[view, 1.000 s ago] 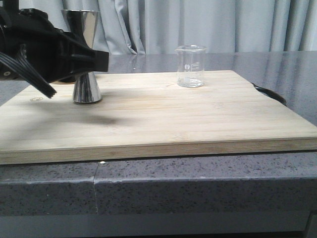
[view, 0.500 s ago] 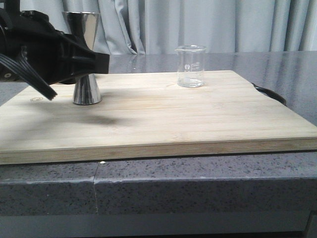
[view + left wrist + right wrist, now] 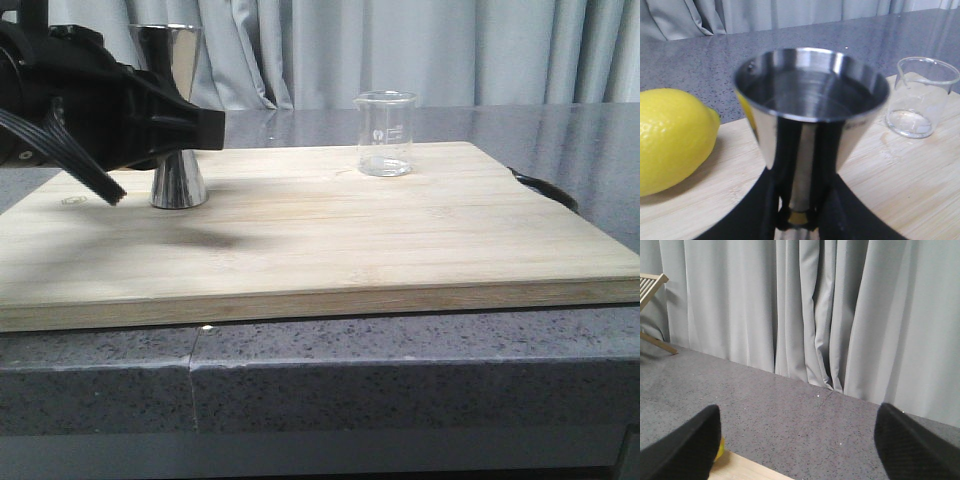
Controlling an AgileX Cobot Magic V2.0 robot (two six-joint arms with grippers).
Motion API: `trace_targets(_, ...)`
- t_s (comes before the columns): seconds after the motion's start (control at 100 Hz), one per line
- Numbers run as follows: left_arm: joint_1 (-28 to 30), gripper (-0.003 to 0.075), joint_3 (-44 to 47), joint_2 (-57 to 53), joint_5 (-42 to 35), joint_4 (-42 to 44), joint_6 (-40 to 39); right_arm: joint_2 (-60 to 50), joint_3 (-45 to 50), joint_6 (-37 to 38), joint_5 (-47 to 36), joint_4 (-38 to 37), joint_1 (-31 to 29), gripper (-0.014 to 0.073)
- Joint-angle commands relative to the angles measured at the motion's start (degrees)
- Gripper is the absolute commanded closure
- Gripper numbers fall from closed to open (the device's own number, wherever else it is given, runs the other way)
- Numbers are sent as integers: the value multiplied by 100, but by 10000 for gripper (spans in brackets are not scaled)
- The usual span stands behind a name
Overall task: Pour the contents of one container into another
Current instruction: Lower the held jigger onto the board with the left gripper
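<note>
Nearest me runs the speckled grey countertop (image 3: 400, 370), with a seam down its front edge. A pale wooden cutting board (image 3: 330, 250) lies flat on it and takes up most of the surface.

On the board's left side the left gripper (image 3: 178, 128) reaches in from the edge, black and bulky, with a ribbed cable hanging below it. Its fingers (image 3: 850, 210) sit on either side of the narrow gold waist of the steel jigger (image 3: 176, 110) and are clamped on it. The jigger stands upright with its lower cone on the board; its upper cup (image 3: 812, 100) looks dark and shiny inside, and I cannot tell whether anything is in it.

Just beside the jigger, in the left wrist view, lies a yellow lemon (image 3: 672, 140) on the board.

Farther back and well to the right, the small glass beaker (image 3: 386, 133) stands upright near the board's far edge, well apart from the jigger.

The right gripper (image 3: 795, 440) is spread wide, its two dark fingertips far apart, holding nothing, facing grey curtains (image 3: 805, 315).
</note>
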Motion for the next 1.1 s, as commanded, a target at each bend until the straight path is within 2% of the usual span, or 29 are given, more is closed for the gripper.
trace_targets(0.0, 6, 739, -150, -115, -436, 44, -43, -130, -140, -29, -491, -73, 15, 27)
trace_targets(0.73, 6, 734, -150, -115, -485, 44, -43, -130, -140, -29, -491, -73, 15, 27)
trace_targets(0.97, 6, 580, -150, -115, -493, 44, -43, -130, -140, -29, -491, -73, 15, 27)
trace_targets(1.09, 6, 558, -150, -115, -496, 44, -43, -130, -140, -29, -491, -73, 15, 27)
